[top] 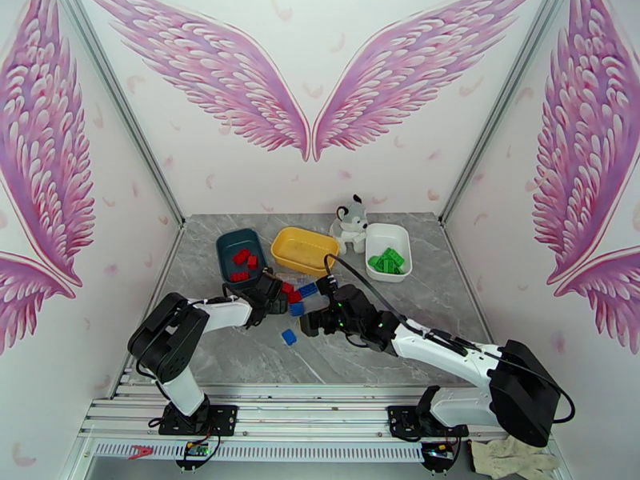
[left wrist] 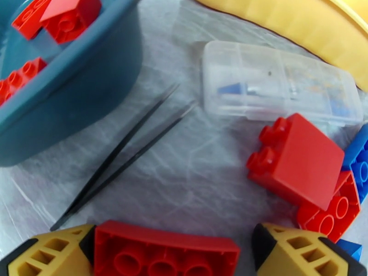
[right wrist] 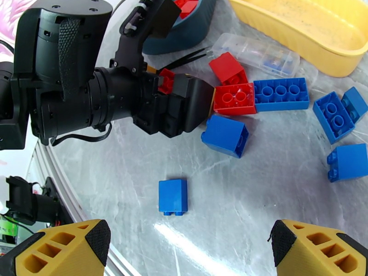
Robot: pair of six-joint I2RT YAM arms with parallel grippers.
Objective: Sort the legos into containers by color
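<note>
Left claw [left wrist: 172,256]: open, with a yellow finger on each side of a long red brick [left wrist: 165,249]. One finger touches the brick. The other finger has a small gap next to it.
Right claw [right wrist: 191,251]: wide open and holding nothing. It hangs over the bench [right wrist: 257,212].
Small blue brick [right wrist: 173,196]: sits alone on the bench, just in front of the right claw.
Teal tub [top: 232,243]: at the back left of the bench. It holds red bricks [top: 244,259]. The left claw is near its front edge.
Yellow tub [top: 304,251]: in the middle, between the teal tub and the white tub. Its floor is plain and empty.
White tub [top: 398,236]: at the back right. It holds green bricks [top: 386,262] in a pile.
Loose red bricks [right wrist: 227,67]: two lie on the bench in front of the yellow tub, touching each other, just beside the left claw.
Loose blue bricks [right wrist: 280,93]: a long one touches a red one. A fat one sits by the left claw's tip. Three more lie off to the side, near the yellow tub.
Clear box [left wrist: 276,83]: flat on the bench, just beside the yellow tub and near the loose red bricks.
Black tweezers [left wrist: 124,152]: flat on the bench, between the teal tub and the clear box.
Plush toy [top: 350,222]: grey and white. It sits at the back, between the yellow tub and the white tub.
Glove [top: 508,459]: lies by the right arm's base, off the bench.
</note>
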